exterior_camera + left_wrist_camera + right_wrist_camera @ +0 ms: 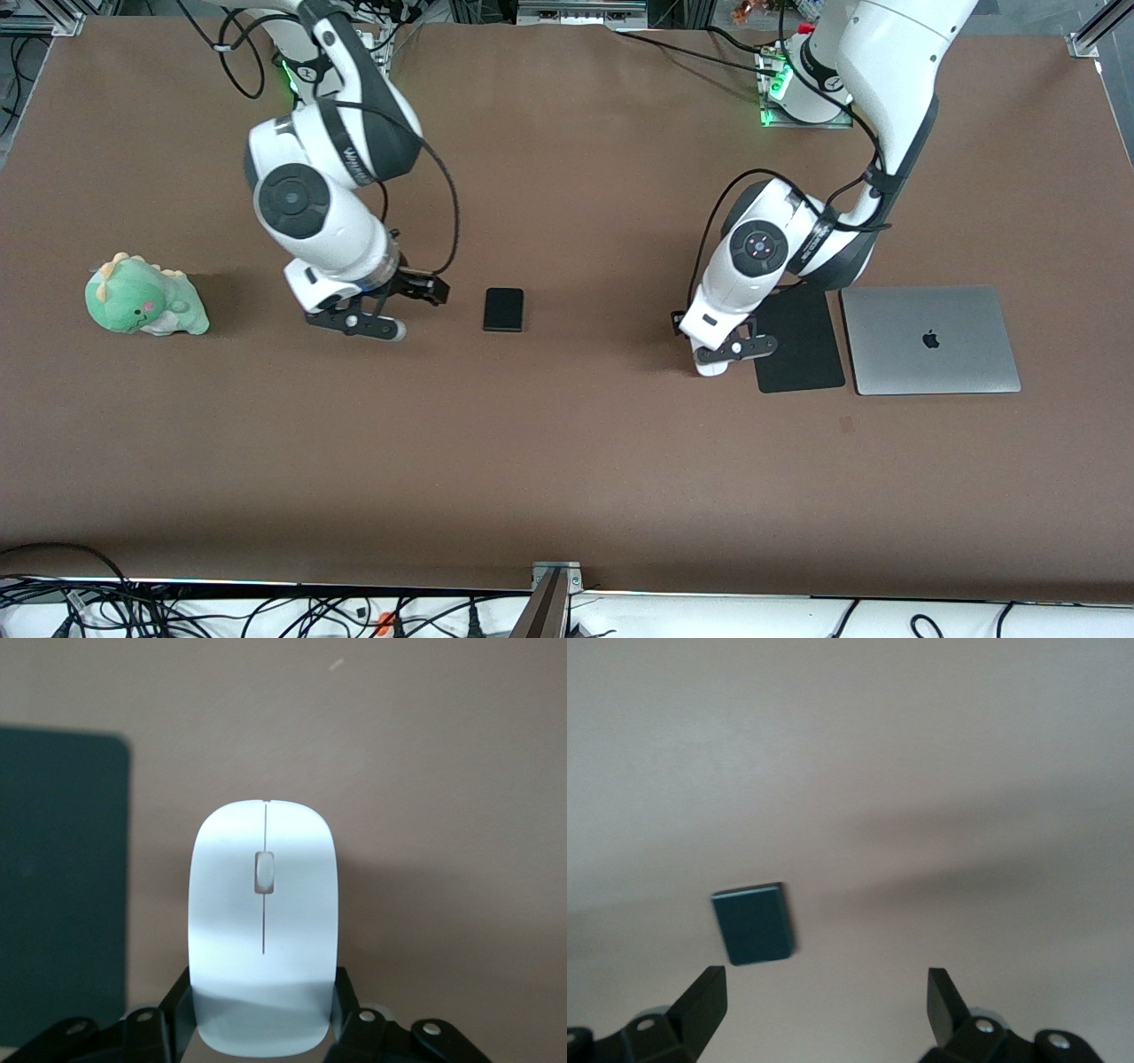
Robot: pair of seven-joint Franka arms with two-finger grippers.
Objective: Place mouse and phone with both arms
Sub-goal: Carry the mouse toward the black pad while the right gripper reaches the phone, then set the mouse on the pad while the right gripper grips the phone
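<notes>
Mouse [263,930] sits clamped between the fingers of the left gripper [722,354], just beside the edge of the black mouse pad [802,341] toward the right arm's end; whether it touches the brown counter [567,461] is hard to tell; a closed silver laptop [930,339] lies beside the pad; the right gripper [390,310] hangs with jaws spread wide and empty, near the phone [503,309], which lies flat on the counter; a green plush dinosaur [144,296] sits toward the right arm's end.
</notes>
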